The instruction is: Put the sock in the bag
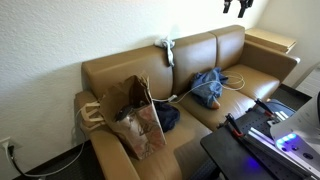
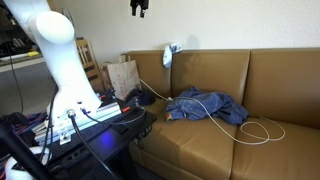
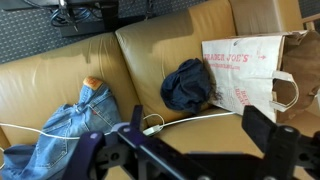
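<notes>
The sock is a small white-grey piece draped over the top of the sofa back, also seen in the other exterior view; it is out of the wrist view. The brown paper bag stands crumpled on the end sofa seat and shows in the other exterior view and the wrist view. My gripper hangs high above the sofa, far from both, and also appears in an exterior view. In the wrist view the gripper is open and empty.
A blue denim garment lies on the middle seat. A dark blue cloth bundle sits beside the bag. A thin white cable runs across the seats. A black table with gear stands before the sofa.
</notes>
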{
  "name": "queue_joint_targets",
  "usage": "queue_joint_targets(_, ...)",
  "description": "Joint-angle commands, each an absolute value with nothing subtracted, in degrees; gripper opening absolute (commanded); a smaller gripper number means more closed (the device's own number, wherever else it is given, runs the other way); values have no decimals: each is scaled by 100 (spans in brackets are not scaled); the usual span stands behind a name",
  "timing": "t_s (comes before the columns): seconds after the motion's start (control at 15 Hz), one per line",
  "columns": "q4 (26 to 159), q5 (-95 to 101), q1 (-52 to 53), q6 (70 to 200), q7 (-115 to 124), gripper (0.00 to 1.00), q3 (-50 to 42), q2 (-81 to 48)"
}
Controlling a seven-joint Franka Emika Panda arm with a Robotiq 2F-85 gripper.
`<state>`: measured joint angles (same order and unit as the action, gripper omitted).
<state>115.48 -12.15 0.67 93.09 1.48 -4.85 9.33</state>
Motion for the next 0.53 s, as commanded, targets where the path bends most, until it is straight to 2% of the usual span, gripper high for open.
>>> queue_joint_targets(0.0, 11477, -1242, -43, 9287, 77, 100, -415, 819)
queue_joint_targets(0.2, 11378, -1048, 81, 9207, 394, 100, -195, 445)
queue_joint_targets(0.47, 11629, -1006, 138, 9487, 475, 100, 10, 730)
